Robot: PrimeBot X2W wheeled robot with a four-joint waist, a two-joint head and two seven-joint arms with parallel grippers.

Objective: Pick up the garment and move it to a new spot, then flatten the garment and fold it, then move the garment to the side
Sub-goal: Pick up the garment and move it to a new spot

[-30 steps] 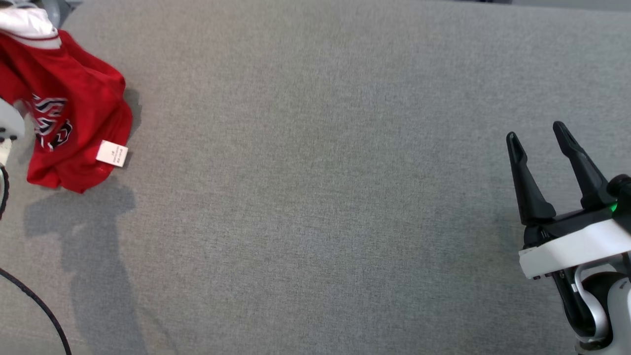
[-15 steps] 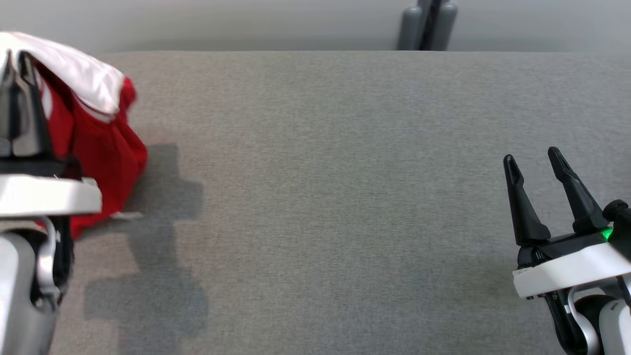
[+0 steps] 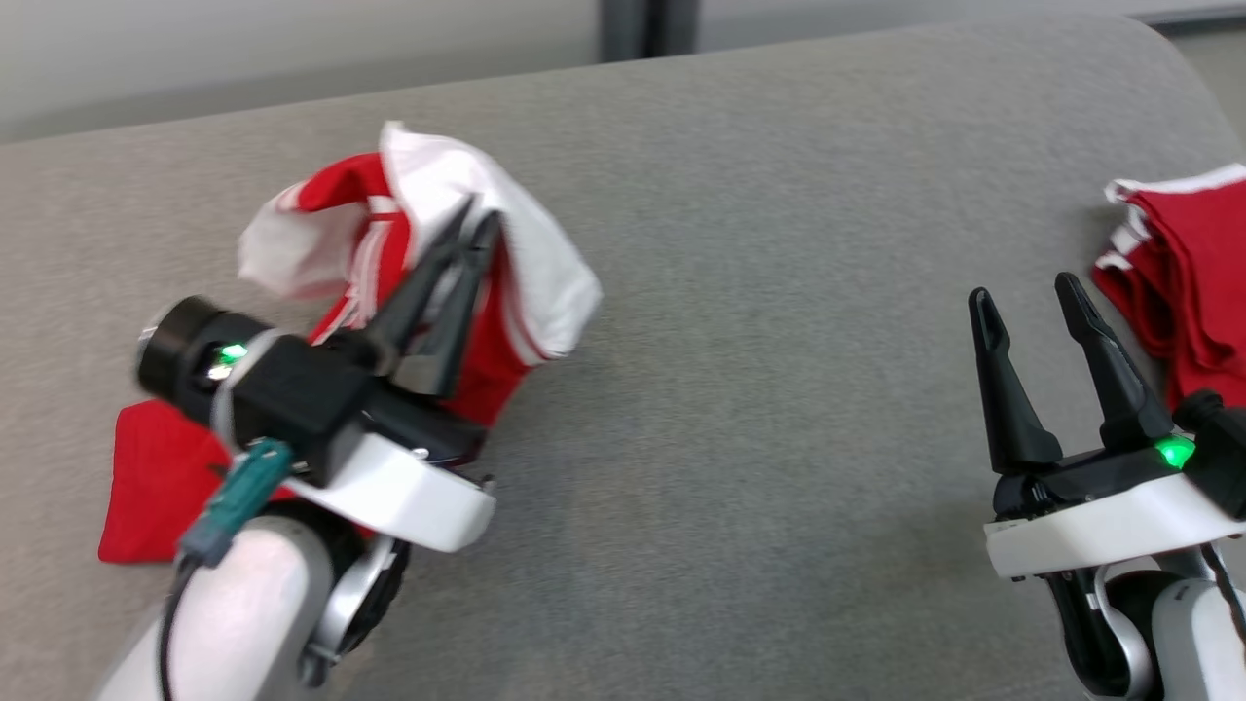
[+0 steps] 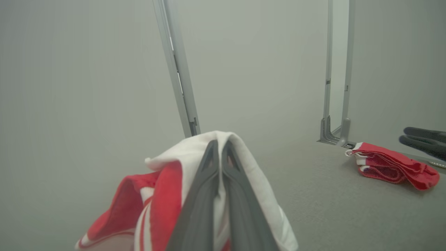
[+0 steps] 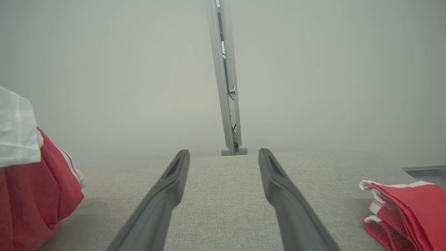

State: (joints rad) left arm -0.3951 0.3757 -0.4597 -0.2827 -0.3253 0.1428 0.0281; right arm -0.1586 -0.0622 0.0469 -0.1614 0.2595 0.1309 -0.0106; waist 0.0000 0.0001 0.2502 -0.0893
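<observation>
**Garment pinched in my left jaws, bunched and trailing**

My left jaws are clamped together on the red and white garment (image 3: 555, 282), their dark fingers (image 3: 428, 292) pressed into a bunched white fold near its top. In the left wrist view the cloth (image 4: 163, 198) drapes over both sides of the closed tips. The bundle sits at the left of the grey bench (image 3: 759, 409), and a red corner hangs out low on the near left, where it looks to be resting on the bench. My right jaws stand wide apart and empty at the near right, above bare bench. A second, folded red garment (image 3: 1188, 263) lies just beyond them, at the far right edge.

I judge this to be the carrying step, with flattening and folding yet to do.

The risks as I see them:
- I hold only a crumpled fold, so the cloth could slide out if I swing fast.
- The trailing red corner could drag on the bench and pull the garment loose, or roll it into a tighter ball.
- If I set it down too far right, it could land on the folded red garment and disturb that.
- My open right jaws could snag loose cloth if I carry the bundle close by them.
</observation>
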